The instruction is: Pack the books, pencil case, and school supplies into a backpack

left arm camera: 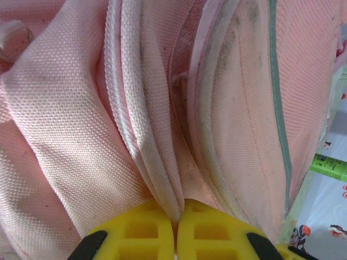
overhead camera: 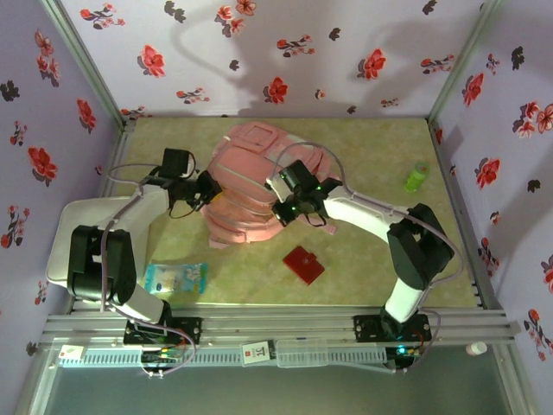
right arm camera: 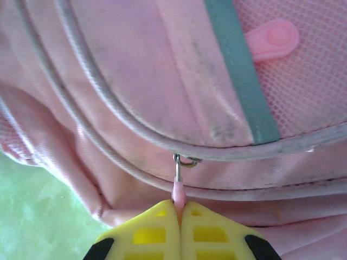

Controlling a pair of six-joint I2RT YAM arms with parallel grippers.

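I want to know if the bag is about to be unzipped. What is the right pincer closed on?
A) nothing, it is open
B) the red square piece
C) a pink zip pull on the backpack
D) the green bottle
C: the right wrist view shows the right pincer shut on the small pink zip pull, which hangs from a metal ring on the backpack.

One pink backpack (overhead camera: 249,186), one red square piece (overhead camera: 303,264), one blue packet (overhead camera: 175,278), one green bottle (overhead camera: 416,176)
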